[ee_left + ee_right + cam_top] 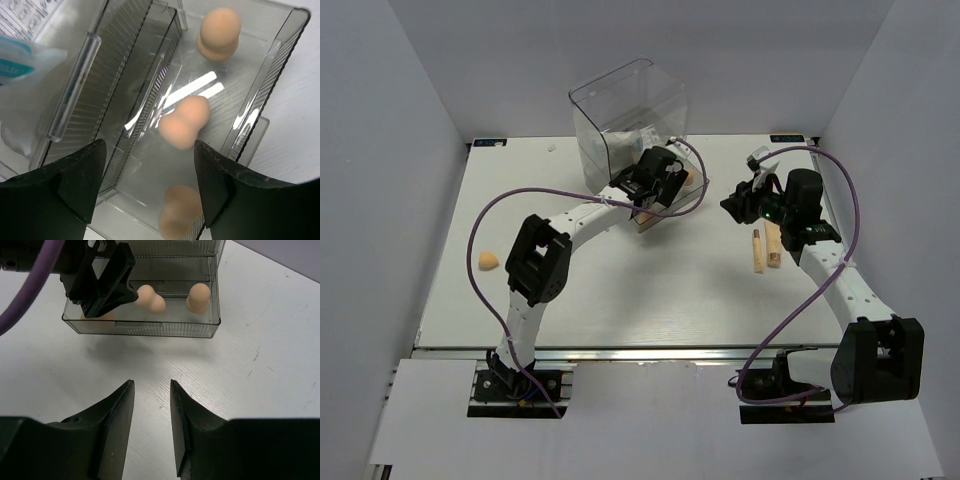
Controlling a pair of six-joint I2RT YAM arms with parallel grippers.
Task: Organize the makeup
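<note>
Clear plastic drawer box (620, 100) noted at the far middle of the table. One drawer (150, 329), at table level, is seen pulled out of it toward the arms.

- Left gripper (149, 145): held over the open drawer, fingers spread wide, nothing clamped.
- Three peach sponges are counted inside the drawer of the box: far sponge (218, 34), middle sponge (184, 122), near sponge (177, 215). The middle sponge sits just beyond the spread fingers and touches neither. It lies on the drawer floor.
- Fourth sponge (487, 261): on the table, well left of the box and nearer the arms.
- Right gripper (151, 385): above the table, right of the box, fingers a narrow gap apart, empty.
- Stick (757, 250) and tube (773, 243): side by side on the table, right of the box.
- Sachet (20, 60): seen within the box; its compartment cannot be told.

Step judged: sponges are being gathered into the drawer, and the left gripper is now closing. Next, the left gripper would have to be raised clear of the drawer walls and taken left of the box to the fourth sponge. A wide opening and a gentle close are likely called for there. The stick and tube are better left to the right gripper.
</note>
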